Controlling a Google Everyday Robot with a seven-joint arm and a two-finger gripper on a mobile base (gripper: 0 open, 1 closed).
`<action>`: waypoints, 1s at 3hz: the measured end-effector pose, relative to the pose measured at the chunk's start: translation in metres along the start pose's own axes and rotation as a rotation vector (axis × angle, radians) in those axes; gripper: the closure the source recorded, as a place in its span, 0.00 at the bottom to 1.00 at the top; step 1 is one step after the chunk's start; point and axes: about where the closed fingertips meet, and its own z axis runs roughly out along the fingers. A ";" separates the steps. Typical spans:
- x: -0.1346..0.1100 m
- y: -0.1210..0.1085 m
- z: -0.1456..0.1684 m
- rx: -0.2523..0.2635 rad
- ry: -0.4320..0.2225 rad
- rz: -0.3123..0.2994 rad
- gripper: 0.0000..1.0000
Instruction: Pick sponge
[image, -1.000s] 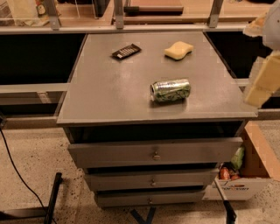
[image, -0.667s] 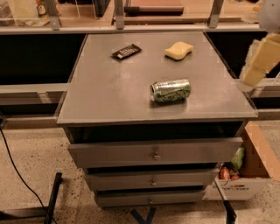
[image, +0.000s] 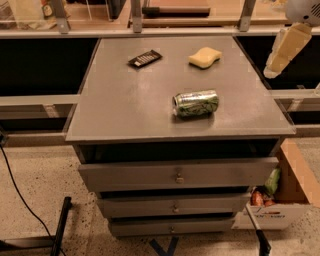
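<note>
**Sponge not yet picked, my gripper is in motion off to the right**

As I am judging it, the task is only beginning: the sponge is lying free, and the reach, the descent and the grasp are all left to do.

Going from the left, a flat black wrapped snack bar is lying behind and to the left of the green can (image: 196, 103). The can is lying on its side near the front middle of the grey cabinet top (image: 115, 115). The sponge (image: 205, 57) is resting flat behind the can, a little to its right, well apart from it and touching nothing else.

My gripper (image: 274, 67) is up in the air to the right of the can and farther back, beyond the right edge of the top. It is pointing down and slightly leftwards, well apart from the sponge. It is spread fully open. I am expecting to need a move to the left and downwards to come over the sponge.
</note>
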 end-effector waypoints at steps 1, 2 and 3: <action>0.009 -0.034 0.046 -0.018 -0.094 -0.006 0.00; 0.012 -0.055 0.097 -0.042 -0.208 0.005 0.00; 0.009 -0.082 0.132 0.000 -0.337 0.043 0.00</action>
